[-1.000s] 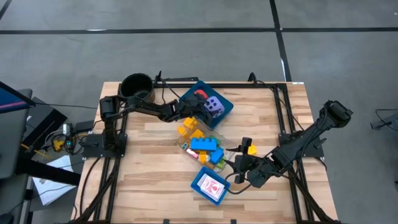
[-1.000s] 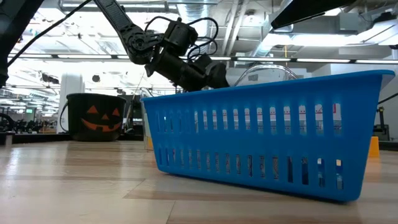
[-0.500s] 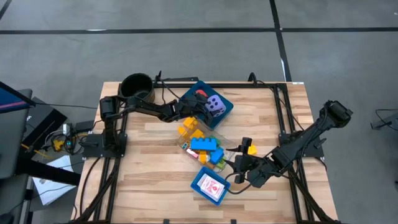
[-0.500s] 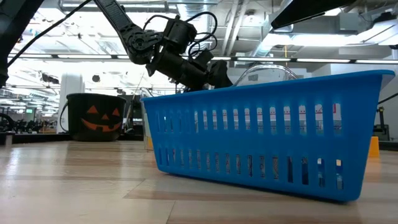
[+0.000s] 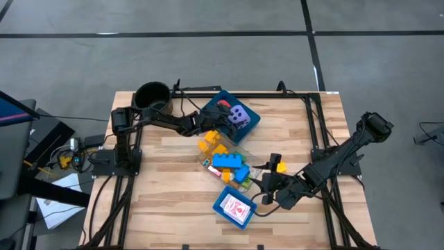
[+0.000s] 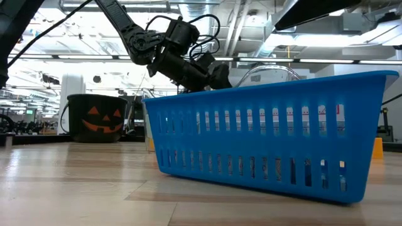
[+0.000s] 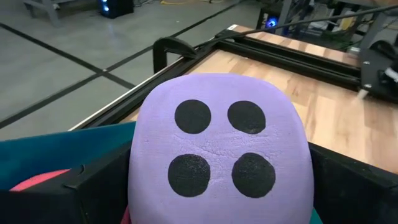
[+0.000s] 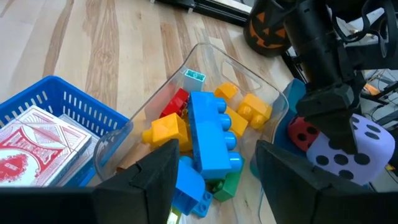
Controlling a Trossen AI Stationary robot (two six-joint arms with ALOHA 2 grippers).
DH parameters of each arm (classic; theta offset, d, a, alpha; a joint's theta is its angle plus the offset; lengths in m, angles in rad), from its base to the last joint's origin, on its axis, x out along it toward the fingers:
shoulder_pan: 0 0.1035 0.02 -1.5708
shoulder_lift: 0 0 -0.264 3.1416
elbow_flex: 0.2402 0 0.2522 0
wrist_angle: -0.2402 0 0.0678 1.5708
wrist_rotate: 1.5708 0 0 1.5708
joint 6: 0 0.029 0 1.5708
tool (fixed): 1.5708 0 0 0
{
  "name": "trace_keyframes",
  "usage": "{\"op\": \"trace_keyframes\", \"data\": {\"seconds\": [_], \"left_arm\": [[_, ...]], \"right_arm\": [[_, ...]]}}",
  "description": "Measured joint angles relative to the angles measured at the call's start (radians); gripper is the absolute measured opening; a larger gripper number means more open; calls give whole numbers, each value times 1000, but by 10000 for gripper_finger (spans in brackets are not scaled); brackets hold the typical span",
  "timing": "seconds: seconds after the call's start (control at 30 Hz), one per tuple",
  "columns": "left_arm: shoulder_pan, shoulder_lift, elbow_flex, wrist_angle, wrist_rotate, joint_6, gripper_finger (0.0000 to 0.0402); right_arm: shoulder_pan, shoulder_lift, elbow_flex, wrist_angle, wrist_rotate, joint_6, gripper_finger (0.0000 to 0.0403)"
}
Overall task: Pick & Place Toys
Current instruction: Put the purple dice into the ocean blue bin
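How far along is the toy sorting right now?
Done: the red die lies in the far blue tray, and the red-printed cards in the near blue basket. In hand: the left gripper straddles the lavender die at the far tray. Left: the plastic bricks fill the clear bin; the right gripper hovers beside it.
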Motion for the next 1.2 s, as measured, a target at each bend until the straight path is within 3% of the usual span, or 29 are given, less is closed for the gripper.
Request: {"op": "trace_keyframes", "data": {"seconds": [0.47, 0.57, 0.8, 1.07, 1.2], "left_arm": [[-17, 0, 0, -7, -144, 27, 400], [-14, 0, 0, -50, -102, -14, 400], [-9, 0, 0, -42, -124, -23, 400], [-20, 0, 0, -8, -86, -19, 400], [-37, 0, 0, 0, -64, -18, 400]], "right_arm": [[-4, 0, 0, -10, 1, 12, 205], [-15, 0, 0, -6, 4, 12, 205], [-72, 0, 0, 1, 45, 41, 205], [-160, -8, 0, -31, 192, 128, 205], [-242, -55, -1, -79, 208, 185, 205]]}}
